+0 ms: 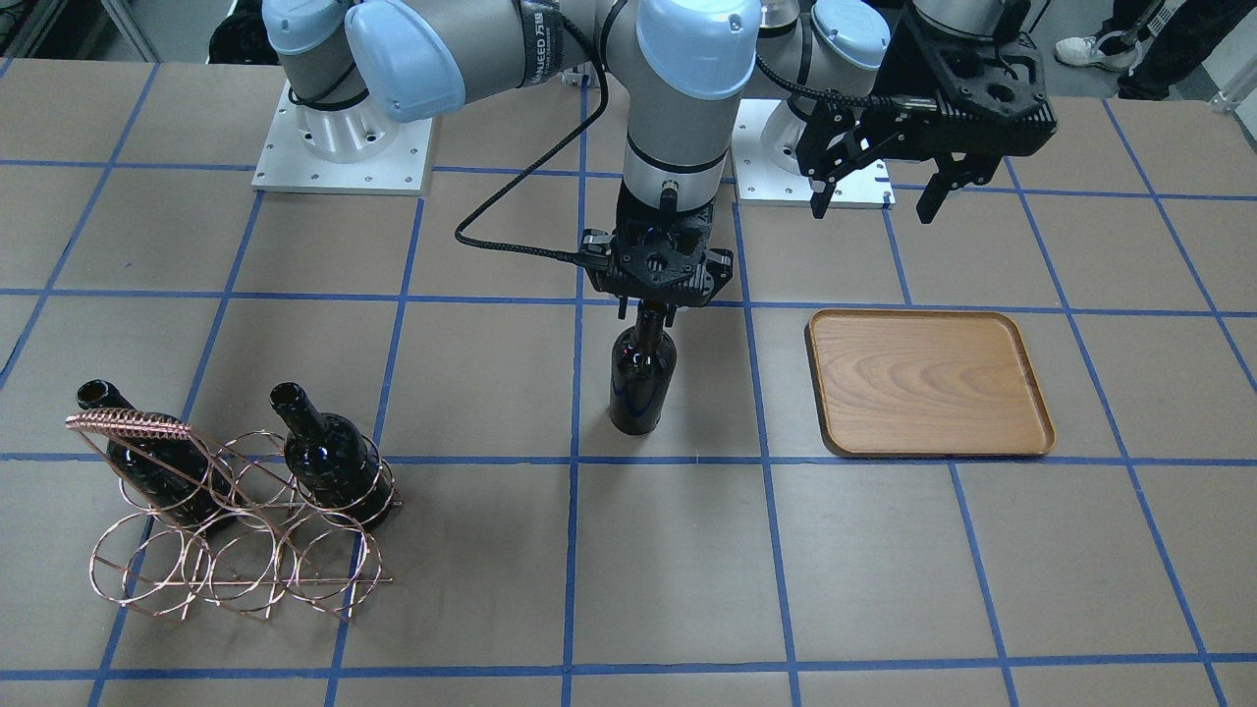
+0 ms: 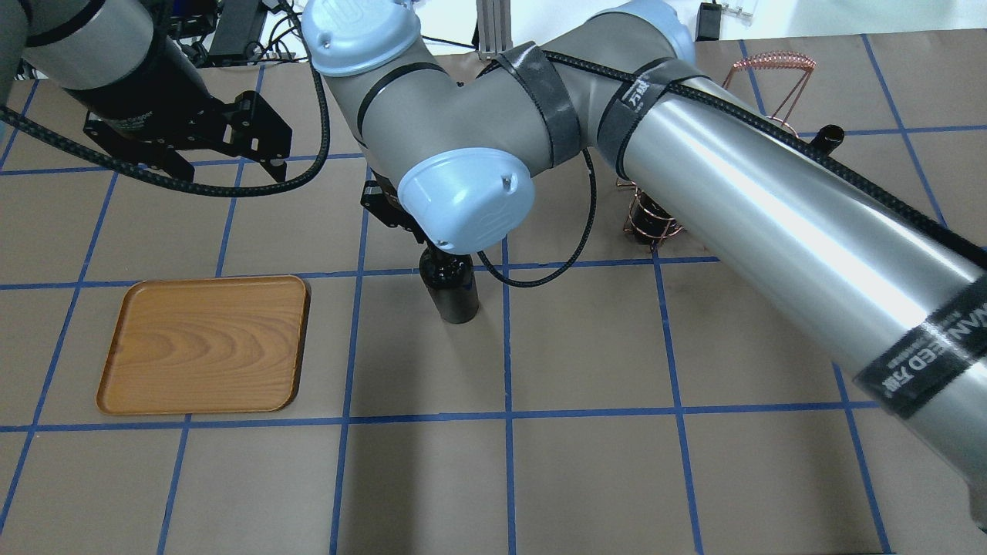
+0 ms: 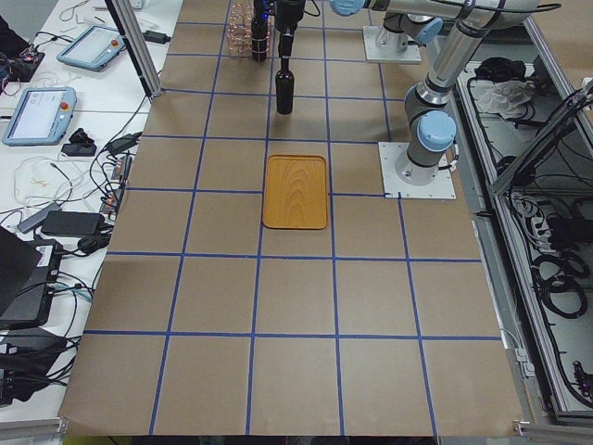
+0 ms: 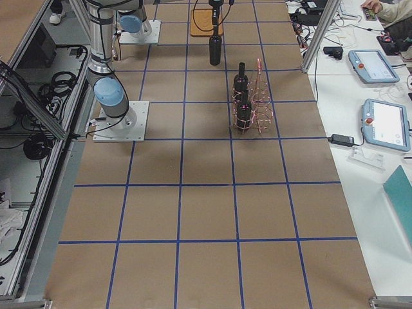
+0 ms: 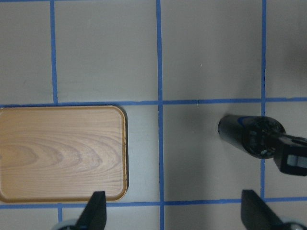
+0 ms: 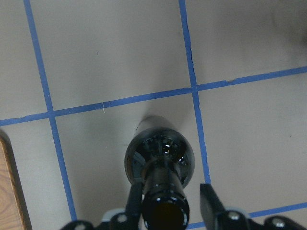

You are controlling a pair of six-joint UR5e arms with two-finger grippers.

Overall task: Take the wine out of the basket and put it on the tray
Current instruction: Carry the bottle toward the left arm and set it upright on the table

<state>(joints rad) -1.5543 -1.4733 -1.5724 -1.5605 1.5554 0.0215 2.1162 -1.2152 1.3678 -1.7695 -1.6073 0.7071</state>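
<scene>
One wine bottle (image 1: 641,378) stands upright on the table at the centre, also in the overhead view (image 2: 451,291) and the right wrist view (image 6: 160,153). My right gripper (image 1: 648,316) is straight above it, its fingers (image 6: 207,201) on either side of the neck; one finger touches the neck and a small gap shows at the other, so it is open. The wooden tray (image 1: 928,383) lies empty beside the bottle. My left gripper (image 1: 874,201) hangs open and empty above the table behind the tray. The copper wire basket (image 1: 236,530) holds two more bottles (image 1: 329,457).
The basket's coiled handle (image 2: 771,62) sticks up at the far right of the overhead view. The right arm's long forearm (image 2: 810,231) spans the table's right half. Both arm bases (image 1: 344,147) stand at the table's robot side. Blue tape lines grid the brown table.
</scene>
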